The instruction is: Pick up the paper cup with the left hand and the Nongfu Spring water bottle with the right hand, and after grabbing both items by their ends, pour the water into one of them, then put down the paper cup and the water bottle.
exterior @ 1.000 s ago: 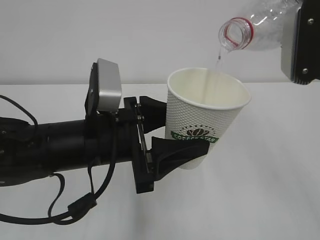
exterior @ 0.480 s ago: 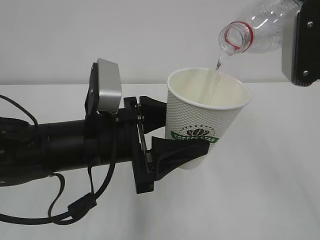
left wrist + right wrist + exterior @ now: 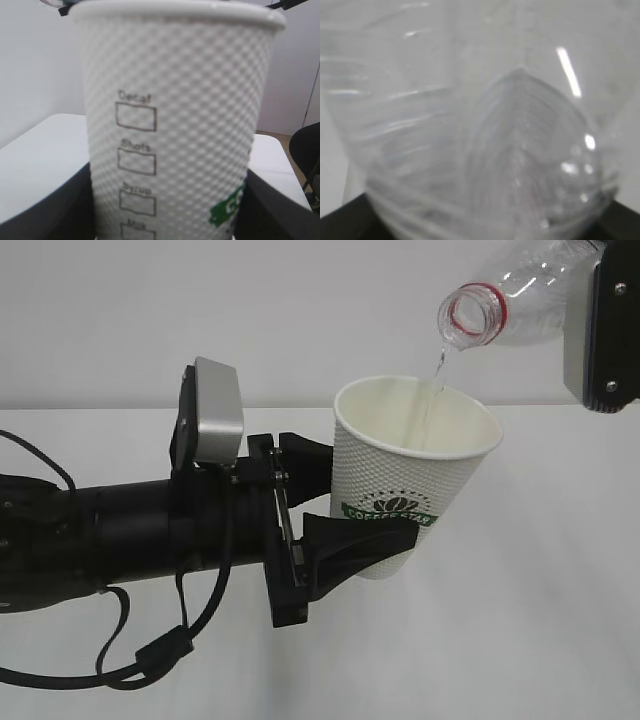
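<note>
White dimpled paper cup (image 3: 413, 480), frame centre: clamped upright in black left hand (image 3: 345, 510), above white desk (image 3: 540, 620). Clear ribbed plastic bottle (image 3: 510, 300), upper right: tilted, clamped in right hand (image 3: 600, 330). Thin water stream (image 3: 436, 365) enters cup. Advice: keep cup level, tilt steady.

The left hand (image 3: 345, 505) reaches in level from the left of the exterior view, its long black forearm lying horizontal with the silver-grey camera box (image 3: 212, 422) on top of the wrist and black cables (image 3: 150, 650) looping below, and its two black fingers (image 3: 350, 545) are clamped on opposite sides of the paper cup (image 3: 405, 485), holding it upright above the table. The right hand (image 3: 600, 325) sits high at the upper right edge, only its grey screwed housing visible. Its fingertips are out of that view, though dark edges at the bottom corners of the blurred right wrist view suggest they grip the tilted Nongfu Spring water bottle (image 3: 510, 295).
</note>
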Robot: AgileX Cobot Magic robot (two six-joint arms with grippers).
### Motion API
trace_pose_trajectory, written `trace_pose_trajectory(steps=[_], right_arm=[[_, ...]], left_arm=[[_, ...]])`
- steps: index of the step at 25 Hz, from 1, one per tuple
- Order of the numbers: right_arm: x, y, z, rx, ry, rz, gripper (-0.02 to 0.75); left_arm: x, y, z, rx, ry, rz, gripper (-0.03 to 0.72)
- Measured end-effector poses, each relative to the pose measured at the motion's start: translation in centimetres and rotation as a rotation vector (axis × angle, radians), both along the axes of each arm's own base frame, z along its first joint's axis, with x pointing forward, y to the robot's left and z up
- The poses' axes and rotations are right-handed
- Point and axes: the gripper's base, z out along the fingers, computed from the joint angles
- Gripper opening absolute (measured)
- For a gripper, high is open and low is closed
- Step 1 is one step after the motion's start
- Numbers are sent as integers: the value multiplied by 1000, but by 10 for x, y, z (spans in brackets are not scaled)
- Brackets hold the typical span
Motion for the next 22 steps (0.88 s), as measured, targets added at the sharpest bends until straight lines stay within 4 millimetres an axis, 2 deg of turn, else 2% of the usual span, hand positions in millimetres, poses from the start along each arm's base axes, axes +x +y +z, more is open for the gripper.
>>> trace_pose_trajectory(steps=[22], right_arm=[[0,0,0,-5,-1,1,529]], left_arm=[[0,0,0,1,0,-1,498]])
